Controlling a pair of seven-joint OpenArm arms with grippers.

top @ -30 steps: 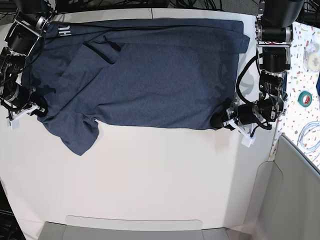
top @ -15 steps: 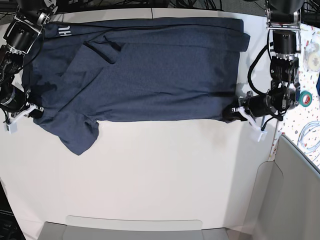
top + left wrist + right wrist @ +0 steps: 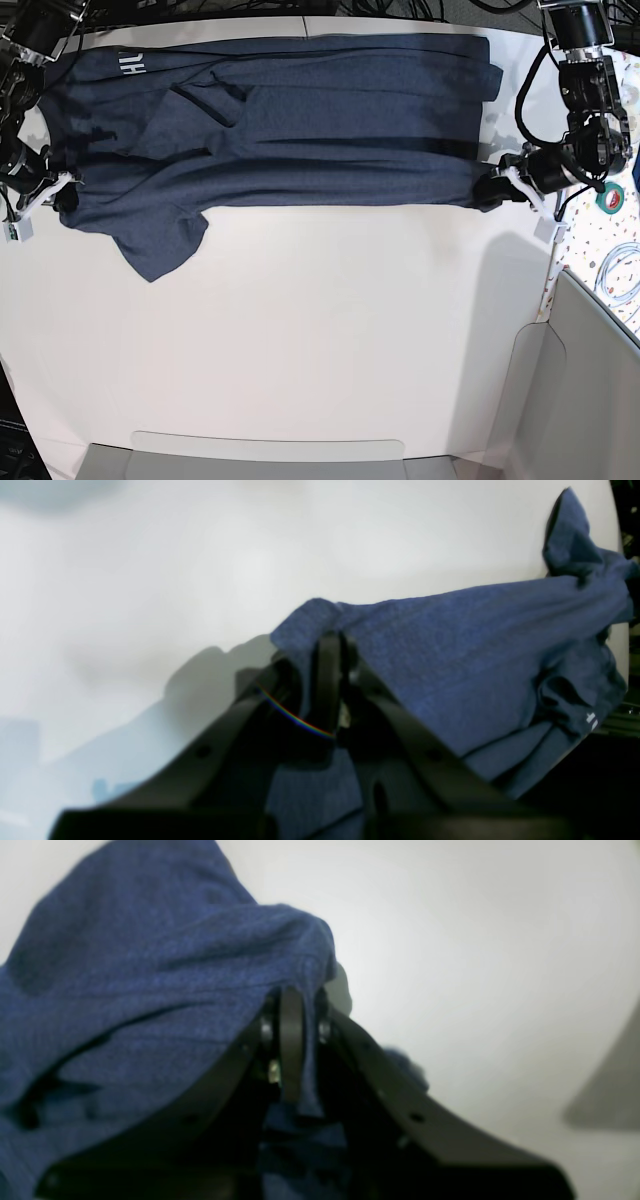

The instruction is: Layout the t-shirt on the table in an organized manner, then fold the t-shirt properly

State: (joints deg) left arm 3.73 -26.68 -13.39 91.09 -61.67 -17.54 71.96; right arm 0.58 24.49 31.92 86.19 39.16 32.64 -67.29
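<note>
The left gripper [image 3: 492,188] was clamped on one end of the t-shirt [image 3: 290,120]; the right gripper [image 3: 62,196] pinched the other; cloth hung stretched over the table [image 3: 320,340].

Bright even light; wrist views blurred, edges distorted.

You can see white block lettering on the dark navy-blue heathered cloth t-shirt [image 3: 280,120] near its top-left corner, partly folded under; no word is readable.
</note>
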